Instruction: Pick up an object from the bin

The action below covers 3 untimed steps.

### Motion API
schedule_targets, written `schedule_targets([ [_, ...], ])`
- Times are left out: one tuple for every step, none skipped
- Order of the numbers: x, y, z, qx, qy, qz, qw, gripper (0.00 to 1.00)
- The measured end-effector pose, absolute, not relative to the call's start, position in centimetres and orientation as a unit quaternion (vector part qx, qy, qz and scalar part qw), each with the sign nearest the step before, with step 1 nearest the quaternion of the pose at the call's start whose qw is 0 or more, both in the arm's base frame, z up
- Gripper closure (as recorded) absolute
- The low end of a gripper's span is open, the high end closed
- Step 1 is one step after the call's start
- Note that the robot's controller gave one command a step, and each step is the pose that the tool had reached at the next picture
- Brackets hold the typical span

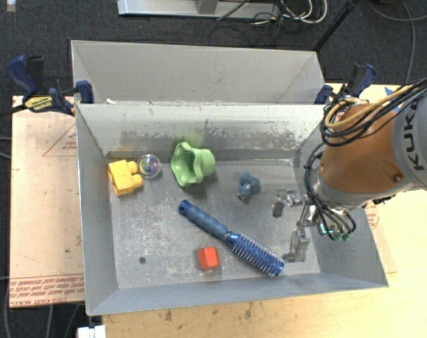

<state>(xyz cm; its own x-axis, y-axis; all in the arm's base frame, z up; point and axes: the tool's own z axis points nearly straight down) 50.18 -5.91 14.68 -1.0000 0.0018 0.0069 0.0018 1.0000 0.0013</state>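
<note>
Reaching into the grey bin (95, 210) at its right side, jaws spread apart with nothing between them, blue hairbrush (231, 239) lying diagonally on the bin floor, bristle head just beside the nearer jaw, small blue-grey toy (247, 186) close by to their left.

The claw (290, 227), fingers spread, hangs just right of the brush (231, 239). A red block (208, 258) lies just below the brush.
</note>
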Motion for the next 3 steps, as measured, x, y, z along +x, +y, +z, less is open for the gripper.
schedule_targets([
  [50.2,0.5,6.8,0.108,-0.994,-0.002,0.002,0.00],
  [50.3,0.3,6.9,0.108,-0.994,-0.001,0.000,1.00],
  [50.6,2.8,22.1,0.108,-0.994,0.000,-0.005,1.00],
])
